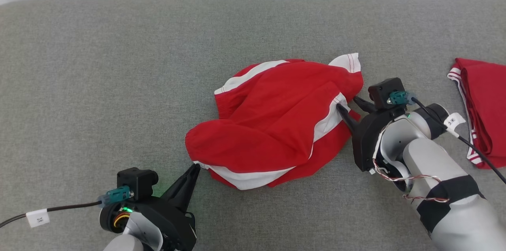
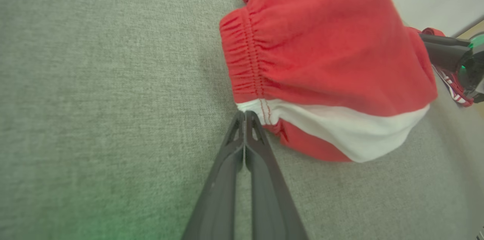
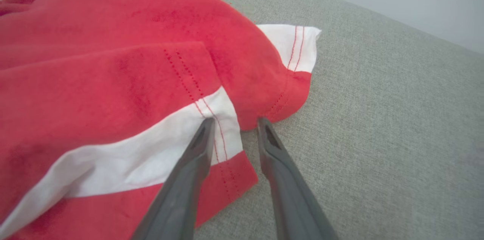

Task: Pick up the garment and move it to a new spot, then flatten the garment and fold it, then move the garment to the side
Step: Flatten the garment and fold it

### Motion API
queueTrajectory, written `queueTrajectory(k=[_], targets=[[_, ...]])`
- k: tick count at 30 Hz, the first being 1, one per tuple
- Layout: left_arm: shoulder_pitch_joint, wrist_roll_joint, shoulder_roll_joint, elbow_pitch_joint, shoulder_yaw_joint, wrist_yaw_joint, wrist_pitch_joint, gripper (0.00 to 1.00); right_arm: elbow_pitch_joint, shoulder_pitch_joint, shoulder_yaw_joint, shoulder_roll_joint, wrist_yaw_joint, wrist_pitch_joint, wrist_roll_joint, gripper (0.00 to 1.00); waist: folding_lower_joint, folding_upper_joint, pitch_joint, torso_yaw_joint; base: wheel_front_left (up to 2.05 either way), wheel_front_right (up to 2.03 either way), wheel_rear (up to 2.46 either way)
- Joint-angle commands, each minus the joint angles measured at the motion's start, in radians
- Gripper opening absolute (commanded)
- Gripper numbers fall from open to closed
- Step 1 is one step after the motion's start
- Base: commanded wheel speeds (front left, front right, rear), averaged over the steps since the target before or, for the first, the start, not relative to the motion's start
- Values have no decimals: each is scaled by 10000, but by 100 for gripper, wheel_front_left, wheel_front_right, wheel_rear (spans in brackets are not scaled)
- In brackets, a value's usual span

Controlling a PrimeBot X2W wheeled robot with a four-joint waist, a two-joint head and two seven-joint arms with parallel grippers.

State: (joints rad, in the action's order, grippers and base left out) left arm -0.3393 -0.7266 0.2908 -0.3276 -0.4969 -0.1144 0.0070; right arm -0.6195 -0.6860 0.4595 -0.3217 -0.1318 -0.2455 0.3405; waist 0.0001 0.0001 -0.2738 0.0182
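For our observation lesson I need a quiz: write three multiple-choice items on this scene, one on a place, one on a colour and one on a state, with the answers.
1. Where does the second red garment lie in the head view?
A) at the right edge
B) at the left edge
C) at the near edge

2. What colour are the stripes on the crumpled garment?
A) blue
B) white
C) yellow

3. How do the fingers of the left gripper stand?
A) spread wide
B) bent backwards
C) pressed together

Answers:
1 A, it lies apart at the right edge.
2 B, white bands cross the red cloth.
3 C, no gap shows between them.
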Motion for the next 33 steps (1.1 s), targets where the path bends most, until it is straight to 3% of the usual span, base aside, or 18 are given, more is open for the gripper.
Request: queueTrajectory(k=[1,2,5,7,16,17,20,31,32,33], targets=[[-106,-15,2,-23,-19,6,-40,0,-52,-142,112,-24,19,88,80,56,-1,-1,1,-18,0,0,0],[-112,-18,5,-21,-26,5,-42,0,-98,-200,186,-8,19,95,136,48,-1,-1,-2,-24,0,0,0],[-138,-27,5,-35,-58,1,-34,0,-233,-354,468,-23,19,25,268,42,-1,-1,-13,-25,0,0,0],[-129,-38,-2,-53,-72,-3,-57,0,-308,-417,598,1,19,-38,372,33,-1,-1,-13,-21,0,0,0],[-180,-124,-29,-136,-183,-45,-86,0,-678,-707,994,-132,19,74,642,35,-1,-1,9,97,0,0,0],[-177,-124,-20,-142,-198,-50,-95,0,-707,-735,1074,-125,19,52,677,31,-1,-1,5,112,0,0,0],[-152,-148,-4,-161,-224,-56,-122,0,-762,-721,1271,-125,19,82,769,0,-1,-1,18,140,0,0,0],[103,-217,85,-171,-213,12,-316,0,-605,-365,1353,-510,19,386,910,0,-1,-1,391,-21,0,0,0],[103,-226,85,-145,-226,22,-287,0,-624,-332,1338,-552,19,335,881,37,-1,-1,400,-39,0,0,0],[80,-242,89,-120,-237,32,-259,0,-633,-307,1356,-570,19,268,865,47,-1,-1,397,-51,0,0,0]])
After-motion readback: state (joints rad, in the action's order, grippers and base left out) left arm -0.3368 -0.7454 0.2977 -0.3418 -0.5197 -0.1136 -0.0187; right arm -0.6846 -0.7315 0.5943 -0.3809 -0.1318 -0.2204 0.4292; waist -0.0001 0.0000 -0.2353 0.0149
